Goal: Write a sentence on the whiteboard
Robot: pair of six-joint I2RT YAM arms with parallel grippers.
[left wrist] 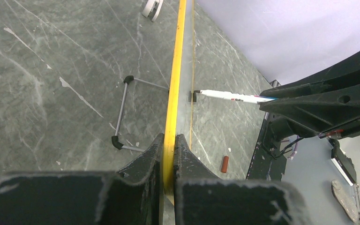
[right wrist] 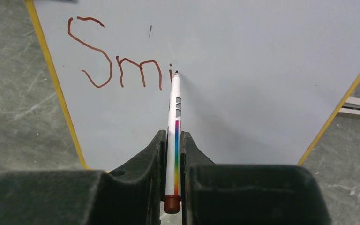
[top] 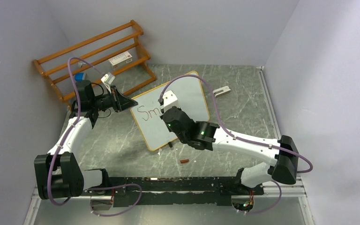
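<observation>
**Grey marble table, whiteboard part-written**

Grey marbled table [top: 112, 140], pale walls all round. The whiteboard [top: 190, 93] stands near the middle, in front of a wooden rack [top: 93, 51]. On one side the left claw [left wrist: 168, 140] is clamped tight on the board's yellow edge. Over the face, the right claw [right wrist: 172, 140] is squeezed around a marker [right wrist: 174, 108], tip touching the board. So the sentence [right wrist: 120, 72] reads just "Smi" in reddish-brown, near the corner that's gripped. A small reddish-brown bit [top: 184, 161] lies on the table near the board.
</observation>
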